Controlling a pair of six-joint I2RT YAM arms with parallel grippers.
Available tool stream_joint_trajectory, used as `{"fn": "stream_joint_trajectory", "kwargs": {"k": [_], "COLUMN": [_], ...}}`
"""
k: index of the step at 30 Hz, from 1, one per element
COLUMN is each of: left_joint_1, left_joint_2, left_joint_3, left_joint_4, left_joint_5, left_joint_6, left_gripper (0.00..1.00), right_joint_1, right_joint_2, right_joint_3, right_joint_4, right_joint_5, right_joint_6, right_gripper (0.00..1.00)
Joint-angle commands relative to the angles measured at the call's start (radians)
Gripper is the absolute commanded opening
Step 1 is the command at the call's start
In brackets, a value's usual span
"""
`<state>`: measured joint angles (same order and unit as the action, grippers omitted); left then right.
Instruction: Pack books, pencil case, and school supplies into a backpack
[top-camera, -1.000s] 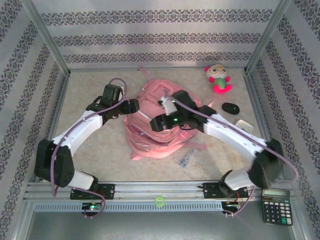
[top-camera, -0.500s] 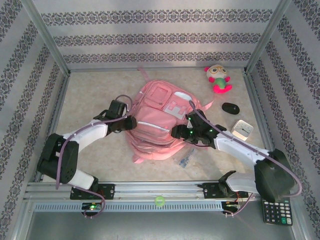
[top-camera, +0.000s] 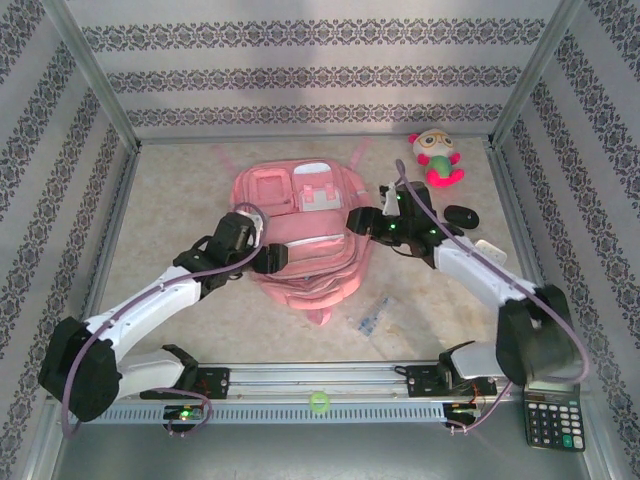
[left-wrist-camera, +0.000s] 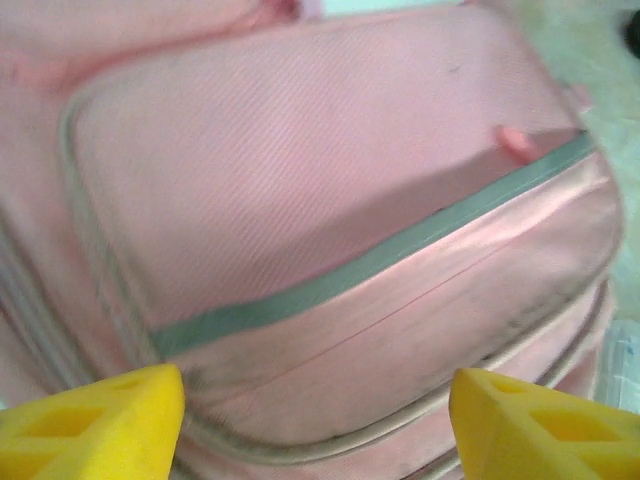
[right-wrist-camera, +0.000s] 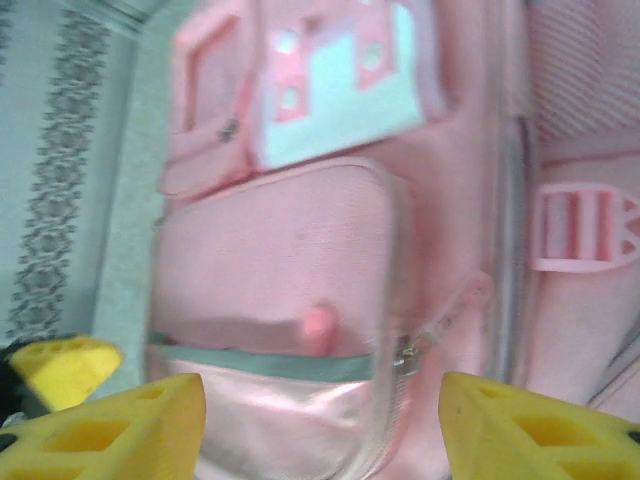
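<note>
Both wrist views are blurred, so stitching and zip pulls on the backpack (top-camera: 300, 235) are hard to read. From above, the right arm leaves a dark oval thing (top-camera: 463, 216) in full view but covers most of a pale piece (top-camera: 489, 247) on the right of the table (top-camera: 180, 200). The contents of the clear packet (top-camera: 372, 316), lying just near of the backpack, are too small to tell.

The backpack lies flat mid-table, pockets up, with its whitish patch at the far end.

The left arm stretches low from its near-left base. The left gripper (top-camera: 270, 258) sits at the bag's left near side, its yellow fingers (left-wrist-camera: 90, 425) spread wide over the pink fabric and clamping nothing. The right arm bends at an elbow near the right edge, then runs far-left. The right gripper (top-camera: 355, 220) is at the bag's right side, jaws apart and empty.
</note>
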<state>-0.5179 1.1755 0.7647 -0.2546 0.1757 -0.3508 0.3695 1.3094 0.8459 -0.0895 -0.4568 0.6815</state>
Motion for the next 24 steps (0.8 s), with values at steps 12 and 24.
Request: {"fn": "stream_joint_trajectory", "kwargs": {"k": [12,24], "left_joint_1": [-0.048,-0.112], "left_joint_2": [0.060,0.230], "left_joint_3": [0.019,0.032], "left_joint_4": [0.020,0.155], "left_joint_5": [0.164,-0.036], "left_joint_6": [0.936,0.978], "left_gripper": [0.87,0.67], "right_joint_1": [0.289,0.401], "right_joint_2": [-0.255,-0.180], "right_joint_3": [-0.291,-0.330], "right_joint_4": [0.158,0.332], "right_joint_5": [0.185,0.251], "right_joint_6": [0.420,0.606], "right_gripper": [0.60,0.58]}}
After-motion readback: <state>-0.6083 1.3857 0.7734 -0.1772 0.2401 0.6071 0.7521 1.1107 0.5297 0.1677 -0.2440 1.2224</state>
